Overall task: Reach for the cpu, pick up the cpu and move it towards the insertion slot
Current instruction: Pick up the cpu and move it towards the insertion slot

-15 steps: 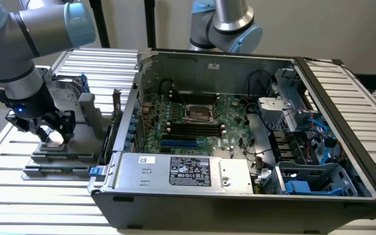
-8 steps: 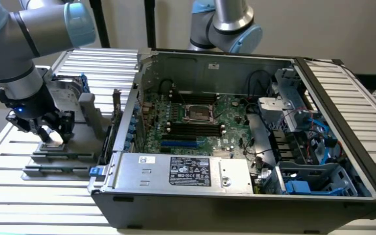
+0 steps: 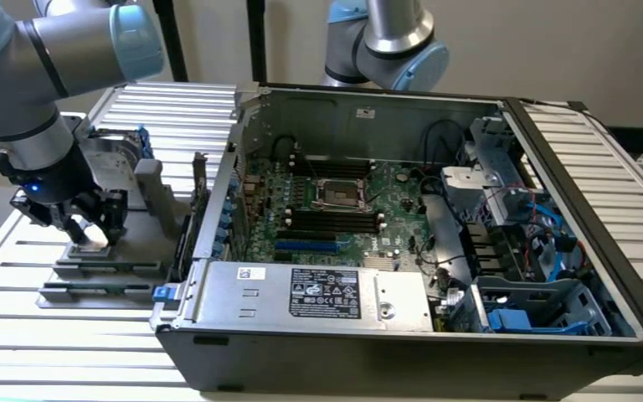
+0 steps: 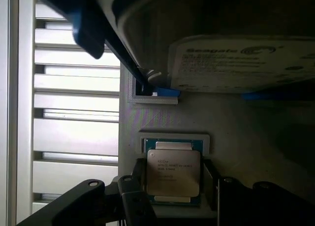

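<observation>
The cpu (image 4: 173, 168), a flat square chip with a silver lid on a green board, lies in a pale grey holder (image 4: 147, 140). My gripper (image 4: 173, 180) is down over it, and its dark fingers (image 4: 139, 176) press against two opposite edges of the chip. In the exterior view the gripper (image 3: 84, 230) stands on the grey fixture (image 3: 98, 272) at that view's left, outside the computer case, with the pale cpu (image 3: 91, 237) between its tips. The insertion slot (image 3: 338, 194), a shiny metal frame around a dark centre, sits on the motherboard inside the open case.
An upright Seagate hard drive (image 4: 241, 63) with a blue bracket (image 3: 140, 146) stands just behind the cpu holder. The case's metal wall (image 3: 227, 184) rises between fixture and motherboard. Black memory slots (image 3: 333, 222) and a power supply (image 3: 321, 293) lie near the socket. A second arm (image 3: 383, 42) hangs behind the case.
</observation>
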Action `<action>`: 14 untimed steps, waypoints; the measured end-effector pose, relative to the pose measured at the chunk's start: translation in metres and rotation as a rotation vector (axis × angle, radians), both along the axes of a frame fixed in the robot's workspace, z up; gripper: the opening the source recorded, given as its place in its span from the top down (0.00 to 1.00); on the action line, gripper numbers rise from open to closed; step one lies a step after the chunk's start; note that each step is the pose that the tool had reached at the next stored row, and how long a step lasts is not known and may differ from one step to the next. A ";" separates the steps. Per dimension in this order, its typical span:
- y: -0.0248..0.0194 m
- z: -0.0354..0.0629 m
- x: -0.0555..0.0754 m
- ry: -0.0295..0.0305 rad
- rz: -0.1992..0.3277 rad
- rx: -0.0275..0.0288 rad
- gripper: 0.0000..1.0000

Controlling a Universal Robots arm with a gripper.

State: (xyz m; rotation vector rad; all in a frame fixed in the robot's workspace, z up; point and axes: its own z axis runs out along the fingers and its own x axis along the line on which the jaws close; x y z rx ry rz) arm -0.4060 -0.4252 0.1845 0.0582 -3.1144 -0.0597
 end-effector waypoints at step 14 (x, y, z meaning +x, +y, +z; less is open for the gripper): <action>0.0000 0.0463 0.001 0.0000 -0.001 0.0000 0.45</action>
